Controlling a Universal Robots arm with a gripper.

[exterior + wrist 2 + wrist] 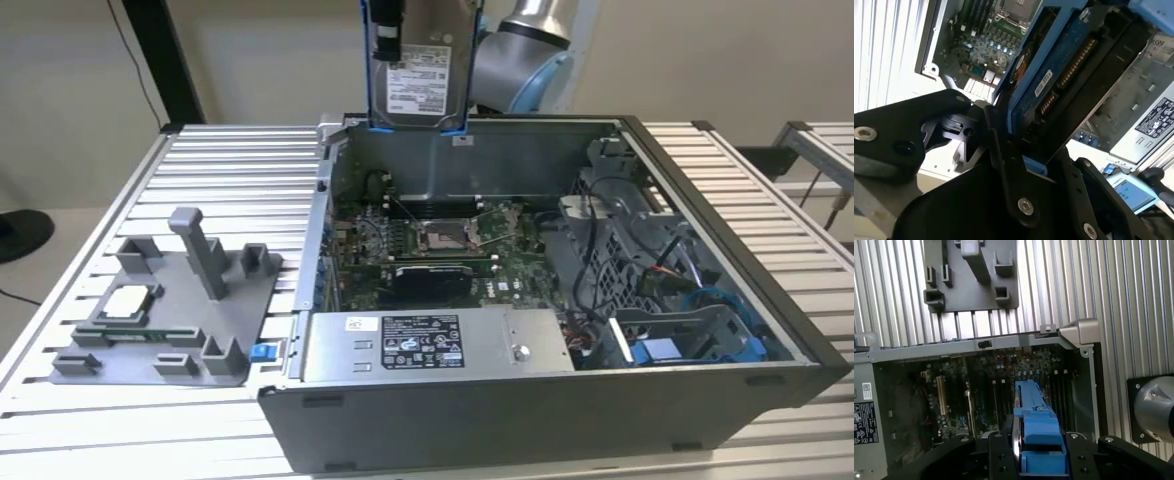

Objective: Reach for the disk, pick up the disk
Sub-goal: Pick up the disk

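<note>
The disk (pixel 422 80), silver-grey with a white label and blue rails, hangs upright in the air above the back wall of the open computer case (pixel 747 330). In the second wrist view its blue circuit-board side (pixel 1064 65) faces the camera. The first wrist view looks along its blue rail (pixel 1035 415). My gripper (pixel 1039 452) is shut on the disk, with black fingers (pixel 1004 160) clamped on either side of it. The arm (pixel 523 50) rises behind the disk.
Below the disk lie the case's motherboard (pixel 441 240) and power supply (pixel 427 345), with cables and a blue-trimmed drive bay (pixel 681 340) to the exterior view's right. A grey fixture with posts (pixel 174 310) holding a small silver chip (pixel 127 300) sits on the slatted table (pixel 227 170) to the left.
</note>
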